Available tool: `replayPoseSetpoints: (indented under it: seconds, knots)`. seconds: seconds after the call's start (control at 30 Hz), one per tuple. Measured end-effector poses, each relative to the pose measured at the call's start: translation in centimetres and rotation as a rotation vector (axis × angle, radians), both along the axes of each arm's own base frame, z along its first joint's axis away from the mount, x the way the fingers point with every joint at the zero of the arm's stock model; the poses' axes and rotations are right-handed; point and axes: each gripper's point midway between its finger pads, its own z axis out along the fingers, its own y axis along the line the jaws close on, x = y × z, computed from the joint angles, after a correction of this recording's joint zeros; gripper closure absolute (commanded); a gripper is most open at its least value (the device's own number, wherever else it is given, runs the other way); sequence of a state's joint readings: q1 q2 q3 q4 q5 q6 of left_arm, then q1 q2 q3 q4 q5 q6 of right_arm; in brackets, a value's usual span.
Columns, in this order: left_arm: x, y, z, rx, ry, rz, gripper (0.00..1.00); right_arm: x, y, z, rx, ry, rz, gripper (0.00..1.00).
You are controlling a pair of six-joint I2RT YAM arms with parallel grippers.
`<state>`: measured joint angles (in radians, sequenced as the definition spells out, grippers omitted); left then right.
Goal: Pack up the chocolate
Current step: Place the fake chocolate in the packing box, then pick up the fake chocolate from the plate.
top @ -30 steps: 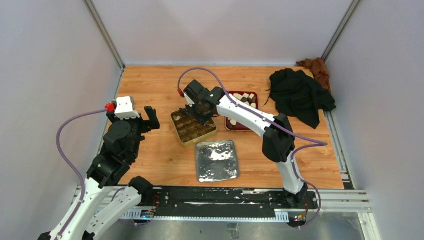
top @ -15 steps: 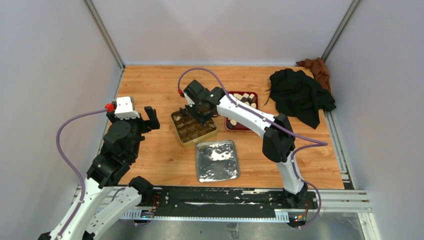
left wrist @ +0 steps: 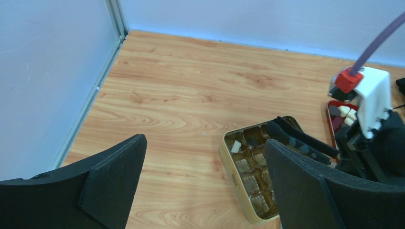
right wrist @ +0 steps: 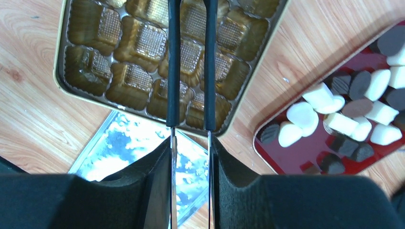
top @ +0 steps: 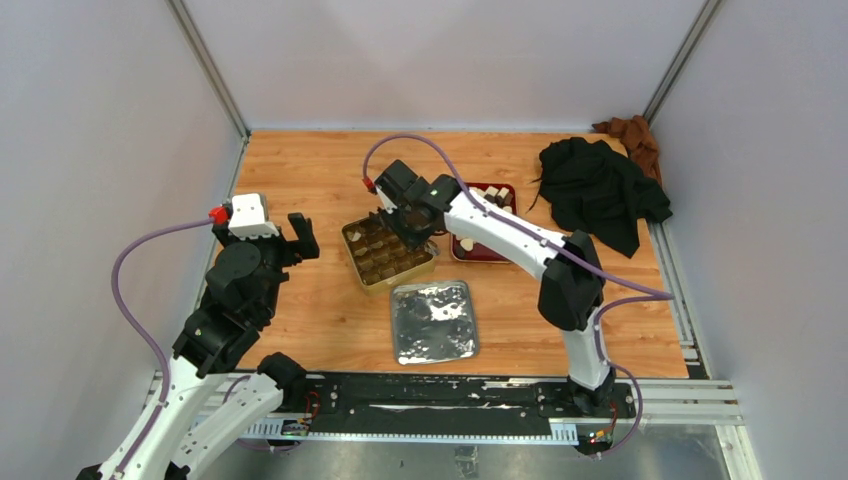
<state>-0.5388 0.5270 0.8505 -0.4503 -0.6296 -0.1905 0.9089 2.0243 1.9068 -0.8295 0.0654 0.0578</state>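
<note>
Chocolate: white and dark pieces, mostly heaped in red tray. One white piece sits in gold tin; visible remaining cells bare. Packing looks barely begun. Right gripper over tin, narrowly parted, tips unseen, load undeterminable. Left gripper wide, empty, well apart.

Black cloth heaped far right; brown cloth behind, touching; wooden table.
</note>
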Motion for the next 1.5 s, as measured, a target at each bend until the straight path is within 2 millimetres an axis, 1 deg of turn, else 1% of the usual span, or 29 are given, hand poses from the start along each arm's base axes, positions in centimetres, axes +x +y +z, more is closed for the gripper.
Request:
replayPoseSetpoints:
  seconds: [0.17,0.33,0.43,0.47,0.53,0.63,0.8,0.97,1.13,1.27,1.4,1.5]
  knots:
    - [0.0,0.0,0.0,0.000,0.000,0.000,0.00,-0.9,-2.3,1.8,-0.006,-0.038,-0.020,0.66]
    - [0.0,0.0,0.0,0.000,0.000,0.000,0.00,-1.9,-5.1,2.4,-0.028,-0.057,-0.048,0.66]
    - [0.0,0.0,0.0,0.000,0.000,0.000,0.00,-2.4,-7.2,2.2,-0.049,-0.058,-0.077,0.66]
    - [0.0,0.0,0.0,0.000,0.000,0.000,0.00,-2.6,-8.2,2.1,-0.059,-0.056,-0.094,0.66]
    - [0.0,0.0,0.0,0.000,0.000,0.000,0.00,-2.7,-9.3,2.0,-0.067,-0.056,-0.116,0.66]
    - [0.0,0.0,0.0,0.000,0.000,0.000,0.00,-3.1,-11.5,2.0,-0.079,-0.058,-0.156,0.66]
    - [0.0,0.0,0.0,0.000,0.000,0.000,0.00,-3.5,-14.0,1.8,-0.091,-0.058,-0.207,0.66]
    - [0.0,0.0,0.0,0.000,0.000,0.000,0.00,-3.8,-16.6,0.6,-0.117,-0.033,-0.265,0.66]
    - [0.0,0.0,0.0,0.000,0.000,0.000,0.00,-4.4,-18.1,-0.3,-0.139,-0.010,-0.291,0.66]
    - [0.0,0.0,0.0,0.000,0.000,0.000,0.00,-5.0,-18.8,-1.1,-0.154,0.009,-0.301,0.66]
    - [0.0,0.0,0.0,0.000,0.000,0.000,0.00,-5.3,-19.3,-1.7,-0.163,0.028,-0.313,0.65]
    - [0.0,0.0,0.0,0.000,0.000,0.000,0.00,-5.5,-19.2,-2.0,-0.161,0.039,-0.311,0.65]
